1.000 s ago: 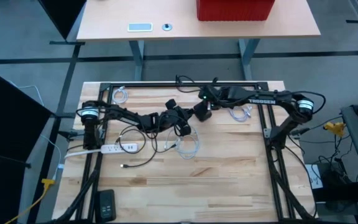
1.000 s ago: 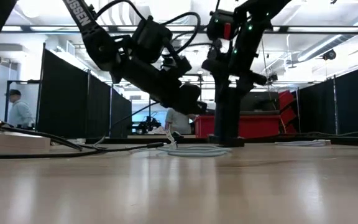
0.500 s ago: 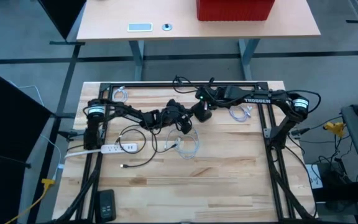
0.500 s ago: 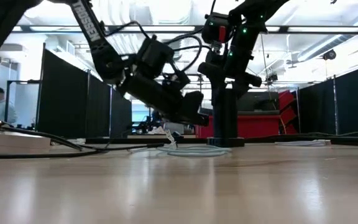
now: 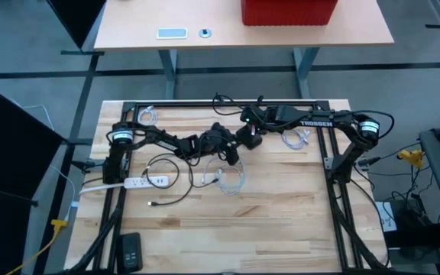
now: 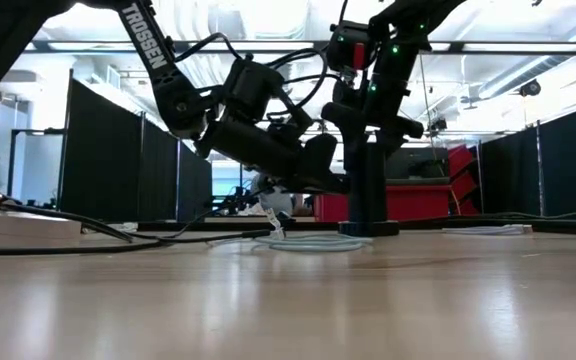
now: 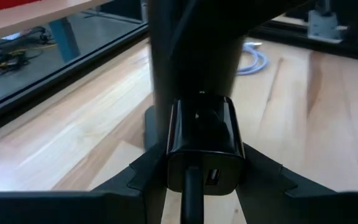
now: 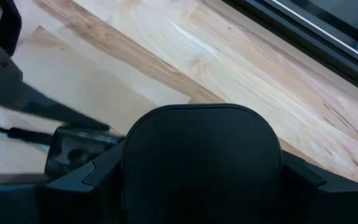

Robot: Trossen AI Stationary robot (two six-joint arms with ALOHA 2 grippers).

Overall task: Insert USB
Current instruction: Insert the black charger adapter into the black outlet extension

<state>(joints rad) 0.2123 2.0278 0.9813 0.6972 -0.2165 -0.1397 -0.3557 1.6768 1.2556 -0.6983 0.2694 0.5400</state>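
Woodgrain fills the front of the table [image 5: 266, 229], and at its front left corner we see a flat black device [image 5: 131, 250]. Farther in on the left lie a white power strip [image 5: 145, 182] and a thin black cable [image 5: 166, 200] looping beside it. Just past these, near the middle, a pale coiled cable [image 5: 231, 177] rests on the boards.

Above that coil the two arms meet. The left gripper [image 5: 230, 155] reaches in from the left, tilted down towards the table in the low view. From its wrist camera we see its fingers [image 7: 143, 177] closed on the sides of a small black block, with a dark USB plug [image 7: 190, 186] already in it just beside an empty port. We cannot tell how deep the plug sits. The right gripper [image 5: 249, 139] comes in from the right and hangs close to upright. Its fingers stand wide and clamp a separate, wider black thing, whose rounded shape fills the middle of its own wrist view. Block and plug are clear of the table top.

Behind the grippers another light coil [image 5: 296, 139] lies to the right, and a smaller one [image 5: 149, 117] at the far left corner. Beyond the table stands a desk [image 5: 128, 30] bearing a red box [image 5: 289, 11].
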